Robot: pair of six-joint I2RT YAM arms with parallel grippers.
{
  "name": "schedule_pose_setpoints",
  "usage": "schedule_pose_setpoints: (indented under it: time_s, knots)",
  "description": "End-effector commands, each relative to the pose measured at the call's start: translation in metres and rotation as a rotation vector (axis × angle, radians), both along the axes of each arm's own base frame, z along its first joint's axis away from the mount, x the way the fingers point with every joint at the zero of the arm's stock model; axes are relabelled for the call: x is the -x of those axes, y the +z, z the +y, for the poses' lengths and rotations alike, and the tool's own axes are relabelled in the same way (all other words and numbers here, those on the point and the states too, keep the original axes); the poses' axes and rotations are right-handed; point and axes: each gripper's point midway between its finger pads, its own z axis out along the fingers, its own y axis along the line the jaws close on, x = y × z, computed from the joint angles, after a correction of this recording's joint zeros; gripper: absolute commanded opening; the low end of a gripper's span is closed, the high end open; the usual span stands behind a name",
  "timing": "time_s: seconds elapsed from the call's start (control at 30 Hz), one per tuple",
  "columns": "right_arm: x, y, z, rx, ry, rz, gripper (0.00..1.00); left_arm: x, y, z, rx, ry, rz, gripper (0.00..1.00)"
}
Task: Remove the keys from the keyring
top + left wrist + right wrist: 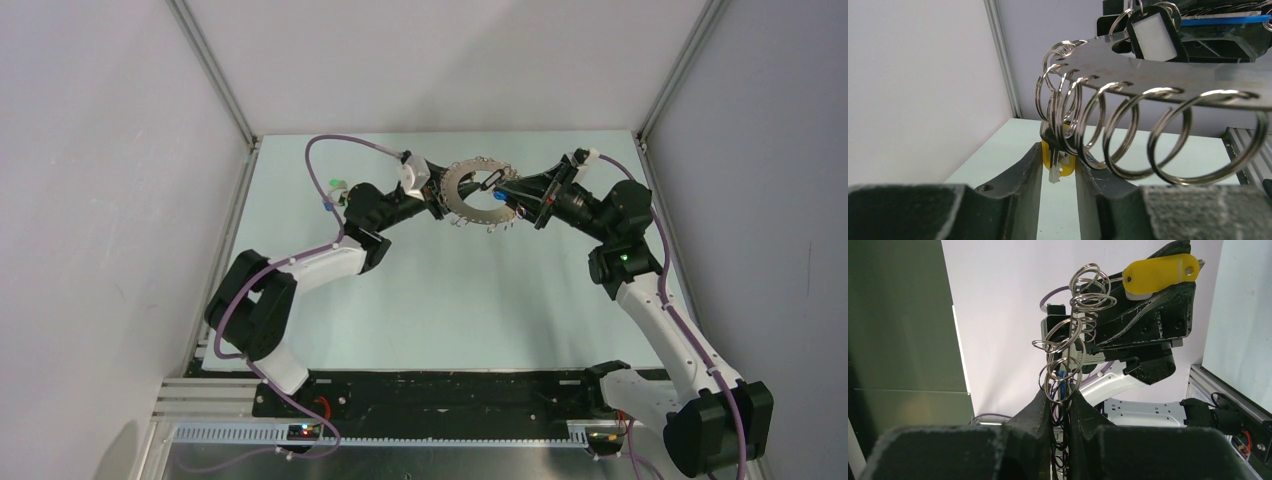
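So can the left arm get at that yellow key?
Probably yes: the yellow key sits right between the fingers of the left gripper, with nothing in between, while the right gripper holds the keyring.

Overhead; wrist close-ups on shared keyring [478,211]

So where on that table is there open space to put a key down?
The table is bare across its broad middle, between the left arm and right arm, nearer than the raised keyring; also the strip by the back wall. Crowded: the far centre, where the left gripper has a yellow key between its open fingers and the right gripper holds the keyring.
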Motion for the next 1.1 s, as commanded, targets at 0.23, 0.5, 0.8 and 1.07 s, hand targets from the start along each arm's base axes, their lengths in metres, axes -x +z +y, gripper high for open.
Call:
schedule_pose_setpoints:
  time_s: [0.23, 0.5, 0.8, 1.07]
  knots:
    - [0.011, 0.04, -0.007, -0.029, -0.02, -0.13, 0.0, 0.007, 0.013, 0.007, 0.044, -0.001, -0.044, 0.5]
    - [0.01, 0.04, -0.008, -0.029, -0.023, -0.128, 0.0, 0.007, 0.017, 0.011, 0.064, 0.019, -0.039, 0.61]
    - [0.01, 0.04, -0.007, -0.031, -0.017, -0.129, 0.0, 0.013, 0.019, 0.015, 0.071, 0.02, -0.051, 0.57]
    - [0.008, 0.038, -0.008, -0.03, -0.016, -0.127, 0.0, 0.015, 0.02, 0.018, 0.086, 0.039, -0.041, 0.6]
